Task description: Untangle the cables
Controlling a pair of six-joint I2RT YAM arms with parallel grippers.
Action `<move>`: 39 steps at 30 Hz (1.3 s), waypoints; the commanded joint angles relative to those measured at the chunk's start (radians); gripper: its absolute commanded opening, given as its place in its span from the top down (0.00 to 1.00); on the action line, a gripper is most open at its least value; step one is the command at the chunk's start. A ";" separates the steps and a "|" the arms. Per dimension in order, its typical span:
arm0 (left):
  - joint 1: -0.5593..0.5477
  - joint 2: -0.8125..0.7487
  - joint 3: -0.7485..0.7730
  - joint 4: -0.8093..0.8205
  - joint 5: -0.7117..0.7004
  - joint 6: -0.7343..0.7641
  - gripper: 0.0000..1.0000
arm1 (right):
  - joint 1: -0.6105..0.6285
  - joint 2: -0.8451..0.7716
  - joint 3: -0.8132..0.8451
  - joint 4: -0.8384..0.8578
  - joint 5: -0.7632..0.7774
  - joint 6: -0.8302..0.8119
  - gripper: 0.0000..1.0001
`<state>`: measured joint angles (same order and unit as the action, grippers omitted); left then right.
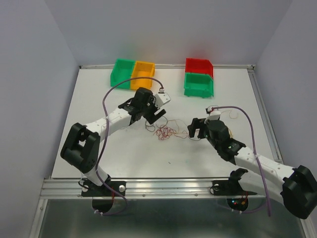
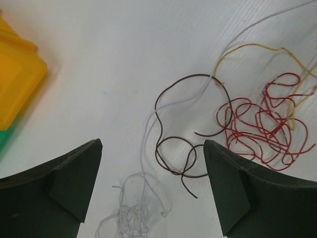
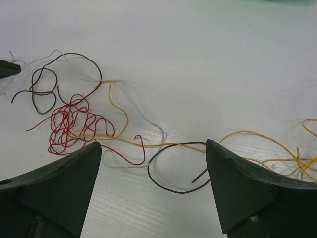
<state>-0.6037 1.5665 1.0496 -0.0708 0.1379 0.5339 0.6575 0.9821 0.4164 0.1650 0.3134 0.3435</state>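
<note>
The cables [image 1: 166, 132] lie loosely tangled on the white table between my two grippers. My left gripper [image 1: 156, 117] hovers open just above their left end. In the left wrist view a dark brown wire [image 2: 197, 75] loops between the fingers, beside a whitish strand [image 2: 145, 144] and its clump [image 2: 131, 215]; a red tangle [image 2: 257, 124] and a yellow wire [image 2: 257, 45] lie to the right. My right gripper [image 1: 194, 130] is open at the right end. Its view shows a dark brown loop [image 3: 179, 192] between the fingers, a yellow wire [image 3: 238, 132] crossing it and the red tangle [image 3: 67, 126] further left.
At the back of the table stand a green bin [image 1: 122, 72] and a yellow bin [image 1: 142, 74] side by side, and a red bin [image 1: 199, 65] behind another green bin [image 1: 198, 84]. More yellow strands [image 3: 302, 166] bunch at the right.
</note>
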 commanded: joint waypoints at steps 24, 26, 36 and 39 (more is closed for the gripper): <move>0.265 -0.042 -0.027 -0.184 0.120 0.139 0.22 | 0.001 0.006 0.068 0.057 0.020 -0.014 0.09; 0.262 0.018 0.004 -0.205 0.141 0.150 0.24 | 0.001 -0.003 0.062 0.057 0.021 -0.015 0.09; 0.251 0.132 0.049 -0.227 0.127 0.141 0.46 | 0.002 -0.042 0.041 0.057 0.041 -0.020 0.09; 0.251 0.133 0.049 -0.262 0.146 0.158 0.59 | 0.001 -0.046 0.038 0.057 0.046 -0.021 0.09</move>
<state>-0.3477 1.7092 1.0565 -0.2848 0.2592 0.6731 0.6575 0.9562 0.4164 0.1722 0.3340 0.3355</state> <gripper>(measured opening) 0.451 0.907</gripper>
